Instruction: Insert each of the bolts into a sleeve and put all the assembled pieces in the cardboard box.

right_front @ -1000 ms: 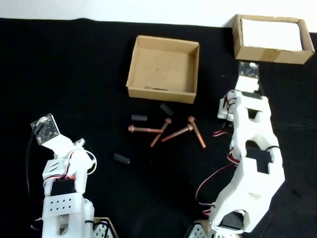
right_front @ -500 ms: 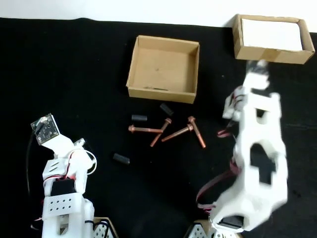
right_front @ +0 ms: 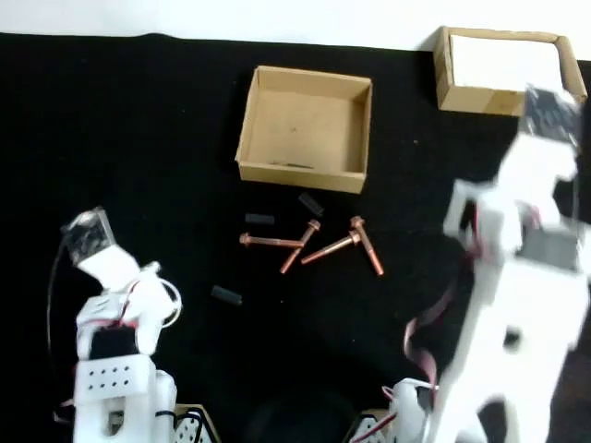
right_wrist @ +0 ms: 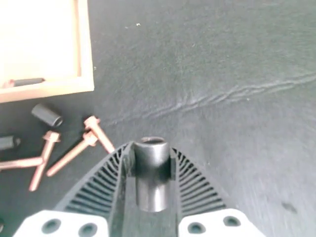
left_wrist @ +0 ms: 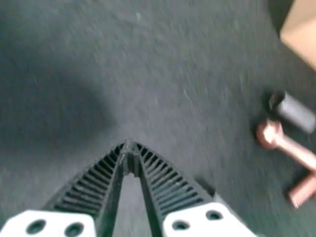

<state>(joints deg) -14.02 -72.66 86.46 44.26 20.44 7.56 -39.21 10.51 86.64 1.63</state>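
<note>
Currently the right gripper [right_wrist: 150, 148] pinches one sleeve [right_wrist: 150, 182] between its jaws. The left gripper [left_wrist: 129, 158] is pressed together, empty. Four bolts [right_front: 330, 247] lie loose, apart from both jaws. The cardboard box [right_front: 305, 175] seemingly holds one assembled piece.

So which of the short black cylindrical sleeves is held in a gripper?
The black sleeve clamped in the right gripper; the three loose sleeves lie on the black cloth.
</note>
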